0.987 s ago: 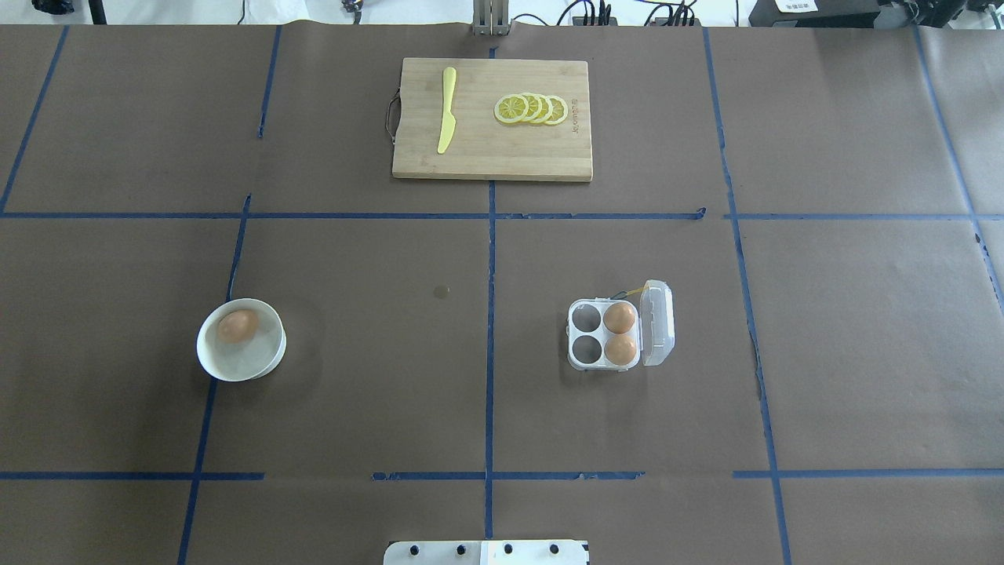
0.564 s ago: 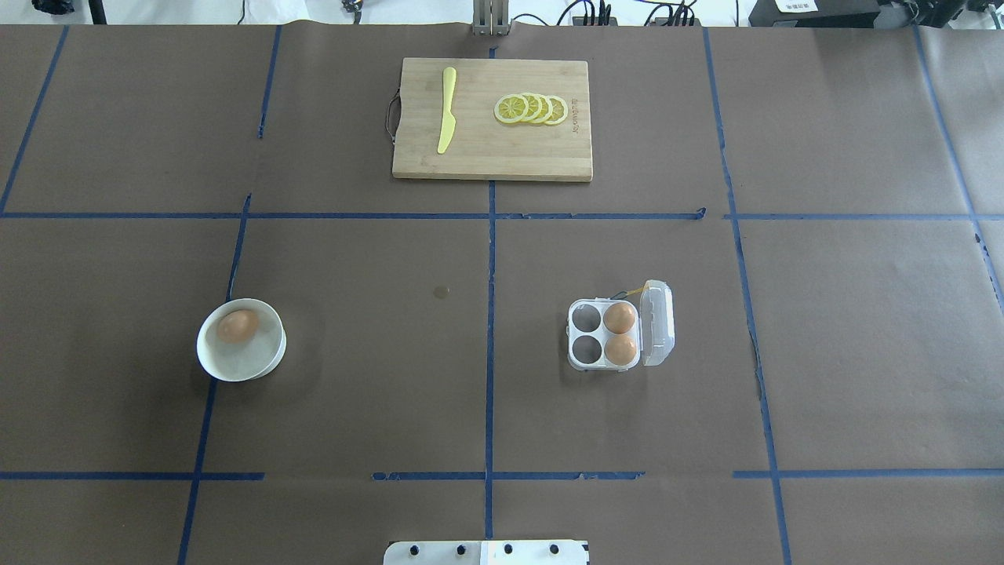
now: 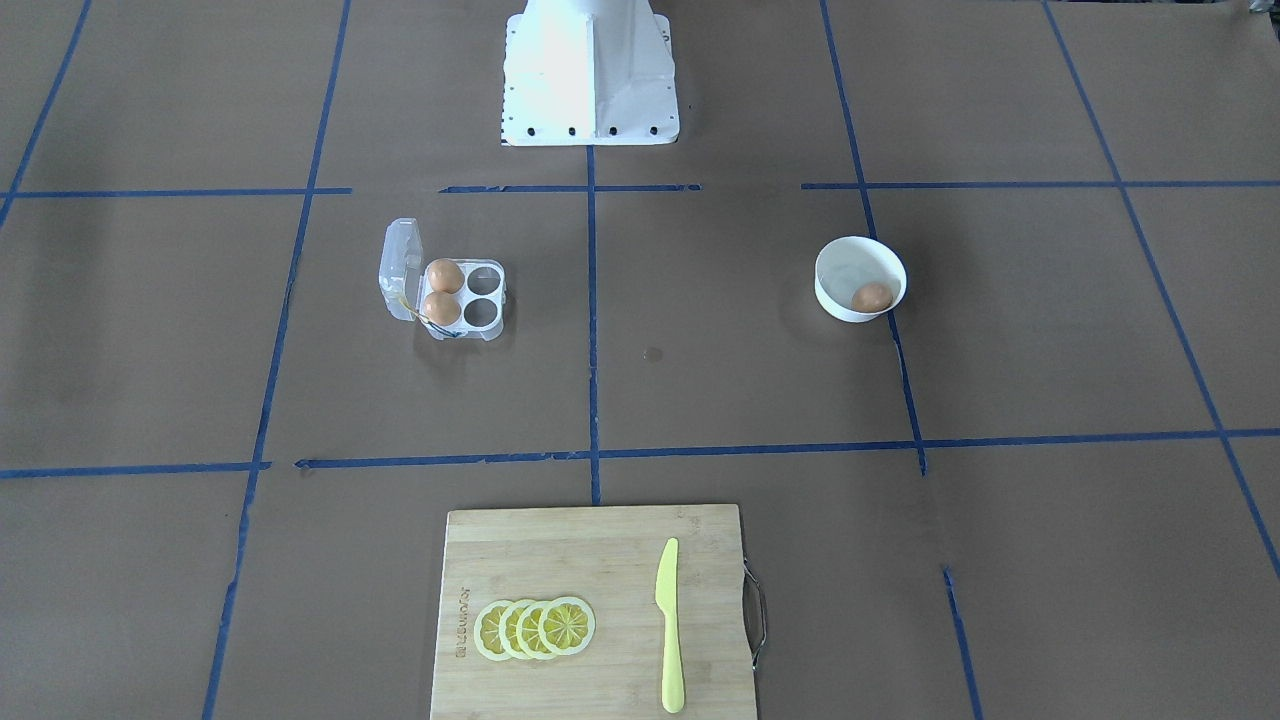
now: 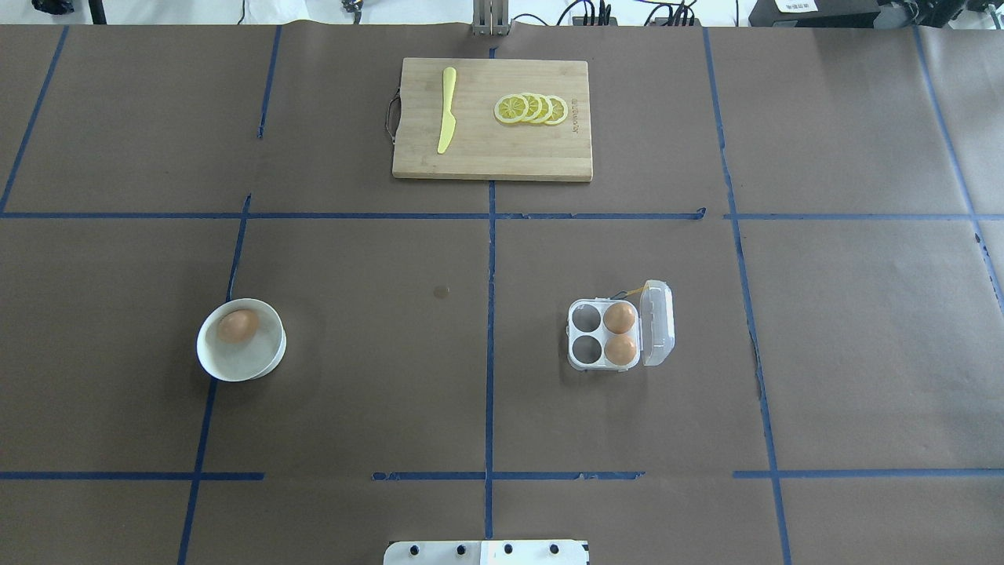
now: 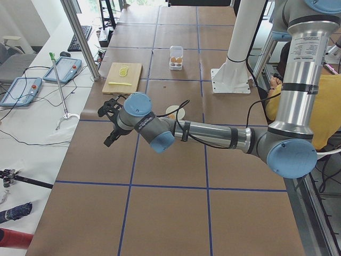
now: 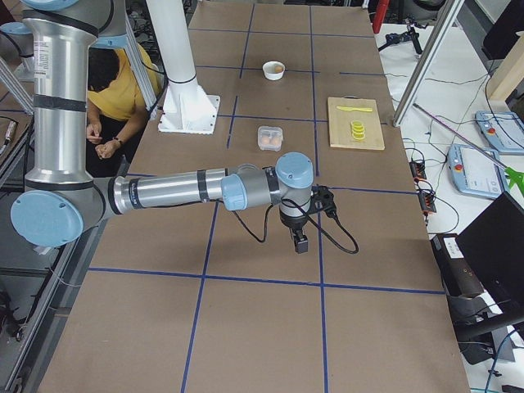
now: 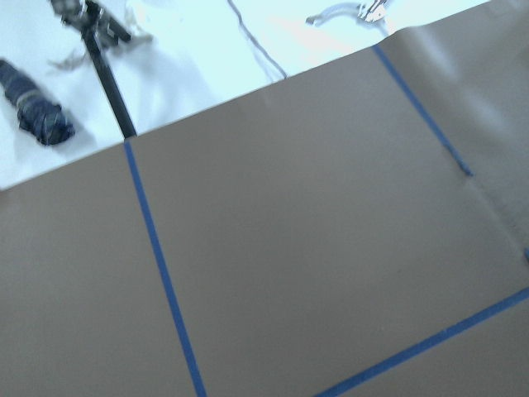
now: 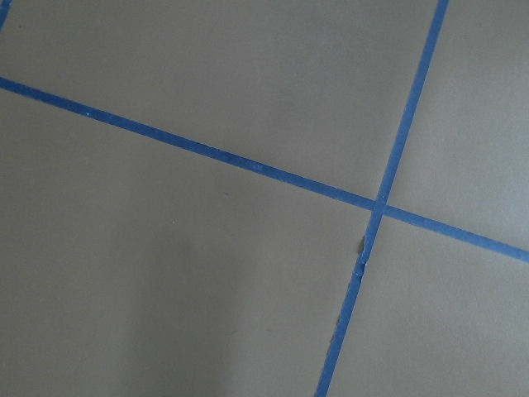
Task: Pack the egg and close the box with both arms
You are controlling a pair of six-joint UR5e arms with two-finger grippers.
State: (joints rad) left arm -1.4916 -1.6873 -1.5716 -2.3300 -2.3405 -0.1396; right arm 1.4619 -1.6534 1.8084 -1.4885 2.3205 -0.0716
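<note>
The egg point(image 4: 238, 325) is resting in the round white bowl point(image 4: 255, 362) on the robot's left side of the bench point(image 4: 376, 392), where the glossy curved wall is keeping its smooth orange-brown shell from rolling. Well apart, on the right side, the clear plastic box point(image 4: 585, 339) is lying with its hinged see-through lid point(image 4: 657, 323) swung open away from the bowl. That is leaving the 2 empty round cups nearest the bowl exposed, while 2 look-alike eggs point(image 4: 620, 317) are filling the cups beside the hinge. A thin yellow cord point(image 4: 637, 292) is trailing off the box's far corner.

The left gripper point(image 5: 110, 132) and right gripper point(image 6: 300, 239) are hovering over bare bench towards opposite ends. Only side views are showing them, but their fingers are spread wide open. Packing, I am judging, is not yet begun.
</note>
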